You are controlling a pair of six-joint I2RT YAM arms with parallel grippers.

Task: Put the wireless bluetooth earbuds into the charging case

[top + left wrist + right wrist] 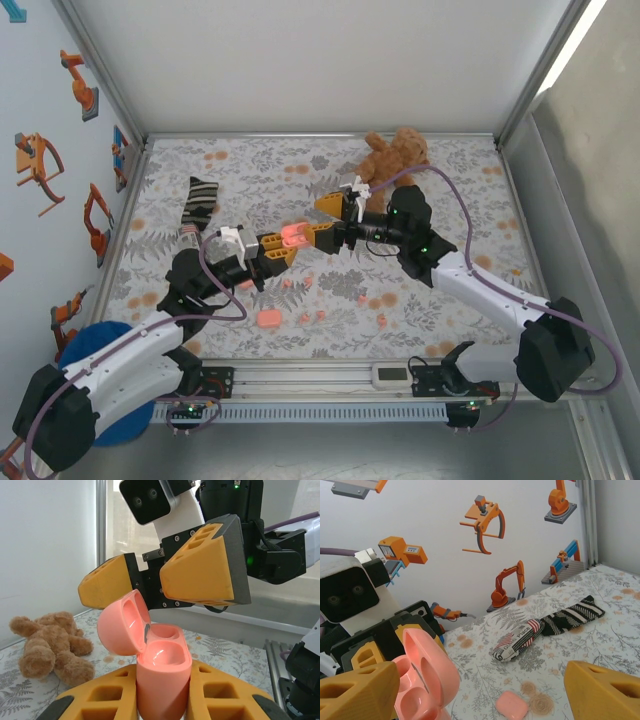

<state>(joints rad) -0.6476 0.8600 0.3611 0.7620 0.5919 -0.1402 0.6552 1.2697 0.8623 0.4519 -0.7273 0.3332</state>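
Pink charging case [162,662] is sitting upright in the left gripper [288,242], which is clamping it by the body, lid flipped back and wells facing up. Right gripper [325,220] is hovering just beside the open lid, jaws spread wide, nothing between them as far as I can tell. Earbuds [310,317] are lying scattered on the flowered cloth [250,170], below both grippers and nearer the arm bases. I'm guessing the free right arm is going to have to drop down and back for one. They're too tiny to call a long axis.
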